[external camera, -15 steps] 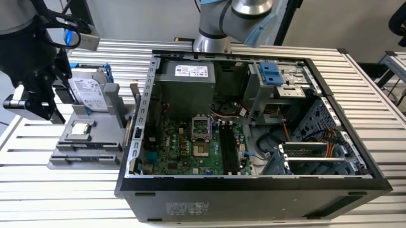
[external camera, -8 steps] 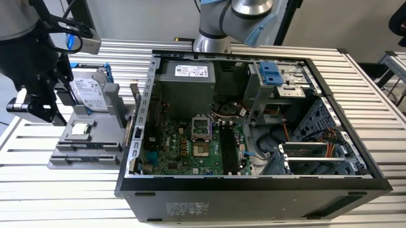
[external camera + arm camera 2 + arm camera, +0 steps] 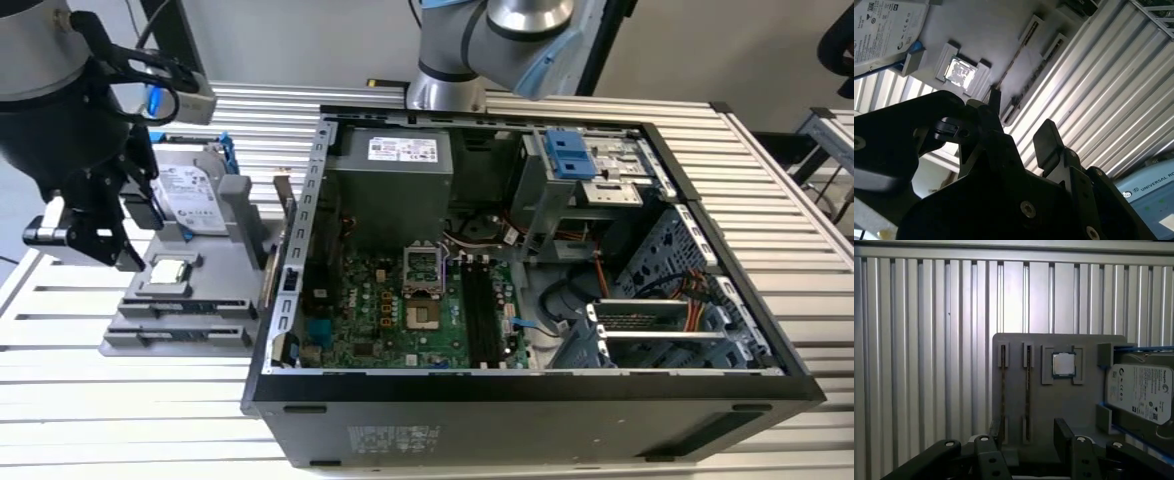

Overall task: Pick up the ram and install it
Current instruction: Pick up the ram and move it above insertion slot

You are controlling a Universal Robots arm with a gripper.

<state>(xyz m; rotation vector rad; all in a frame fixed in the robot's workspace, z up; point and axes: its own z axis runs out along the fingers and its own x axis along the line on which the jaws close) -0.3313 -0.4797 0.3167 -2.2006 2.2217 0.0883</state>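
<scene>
Two ram strips stand on edge in slots of a grey holder (image 3: 1084, 405). One strip (image 3: 1027, 385) lies in line with the gap between my fingers, the other (image 3: 1003, 385) beside it. In the second wrist view the nearer ram strip (image 3: 1026, 82) runs away from my fingertips. My gripper (image 3: 1028, 429) hovers above the holder, open, with nothing between its fingers (image 3: 1046, 137). In the exterior view my gripper (image 3: 107, 235) hangs over the holder (image 3: 220, 290) at the exterior view's left, beside the open computer case (image 3: 534, 385). The black motherboard slots (image 3: 481, 310) are inside the case.
On the same holder sit a small square silver chip (image 3: 1063, 364) and a silver hard drive (image 3: 1140, 390) in a blue frame. The case has high metal walls and holds cables, a power supply (image 3: 394, 180) and a drive cage. Everything rests on a ribbed metal table (image 3: 134, 410).
</scene>
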